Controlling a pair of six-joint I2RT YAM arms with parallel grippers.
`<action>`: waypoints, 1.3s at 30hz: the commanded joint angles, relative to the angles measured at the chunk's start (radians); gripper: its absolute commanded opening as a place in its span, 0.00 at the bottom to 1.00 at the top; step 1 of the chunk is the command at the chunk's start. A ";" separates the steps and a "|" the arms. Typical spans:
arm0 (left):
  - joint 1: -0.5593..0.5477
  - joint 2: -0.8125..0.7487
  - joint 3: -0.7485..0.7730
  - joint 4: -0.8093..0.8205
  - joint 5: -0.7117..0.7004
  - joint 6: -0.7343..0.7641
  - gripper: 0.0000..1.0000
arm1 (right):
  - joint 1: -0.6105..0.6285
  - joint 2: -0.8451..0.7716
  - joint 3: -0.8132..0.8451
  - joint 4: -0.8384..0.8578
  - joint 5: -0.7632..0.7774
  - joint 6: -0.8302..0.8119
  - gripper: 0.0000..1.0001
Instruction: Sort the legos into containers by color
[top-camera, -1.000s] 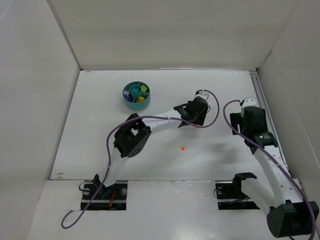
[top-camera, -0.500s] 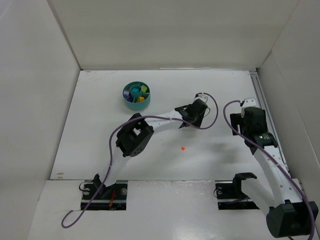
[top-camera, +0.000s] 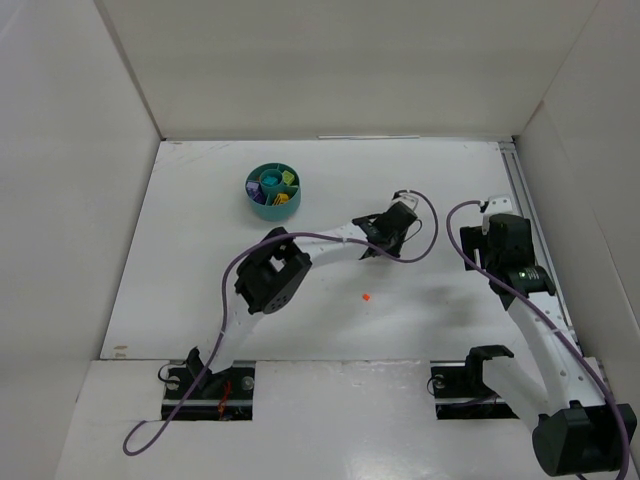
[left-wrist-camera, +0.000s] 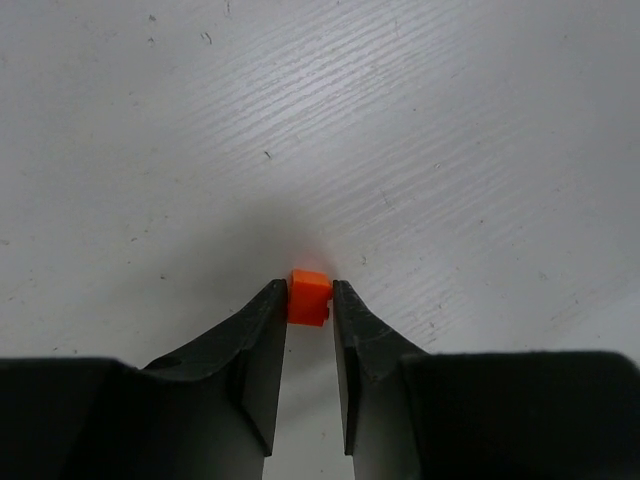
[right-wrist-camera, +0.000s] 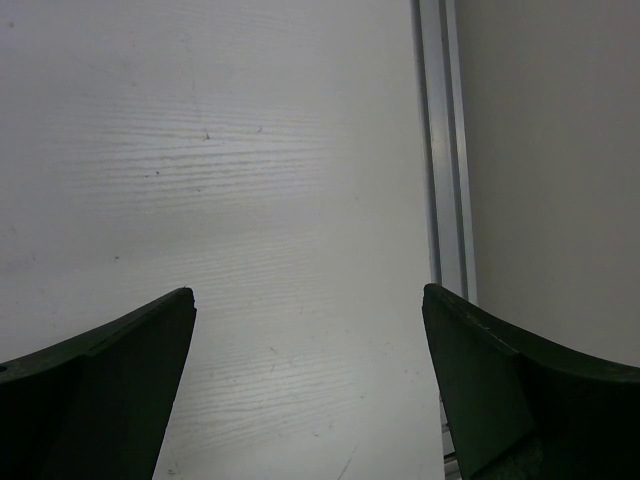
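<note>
Legos stand at three sites. Findings follow.

Desk (top-camera: 200, 280): white. It carries everything below.

Bowl (top-camera: 262, 211): teal, at the far left of the desk, close behind the left arm. Purple, yellow and lime pieces sit in its sections, but which section holds which colour is too small to tell. Unmoved over the last second.

Right claw (right-wrist-camera: 306, 293): fingers spread wide with nothing between them, over bare desk beside the rail (right-wrist-camera: 440, 150) at the right edge. No change.

Left claw (left-wrist-camera: 309, 300): this is what changed. Its fingers have drawn in steadily and now stand narrow, with both tips against the sides of the orange brick (left-wrist-camera: 311, 290). It appears clamped on it.

Orange brick: resting on the desk between those tips, not yet lifted.

Second orange brick (top-camera: 367, 297): loose on the desk, nearer the arm bases, untouched.

Assessment: the grasp looks just completed. Lift and carry to the bowl remain, then the loose piece. The hold is at the very fingertips, so slippage on lifting is the risk.
</note>
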 joint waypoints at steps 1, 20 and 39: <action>-0.009 0.006 0.025 -0.023 -0.007 0.011 0.21 | -0.004 -0.014 -0.005 0.049 -0.005 -0.005 1.00; 0.225 -0.476 -0.278 0.083 -0.084 -0.018 0.07 | -0.004 -0.024 -0.024 0.090 -0.024 -0.023 1.00; 0.736 -0.434 -0.177 0.117 -0.007 0.013 0.08 | -0.004 0.128 0.025 0.242 -0.154 -0.088 1.00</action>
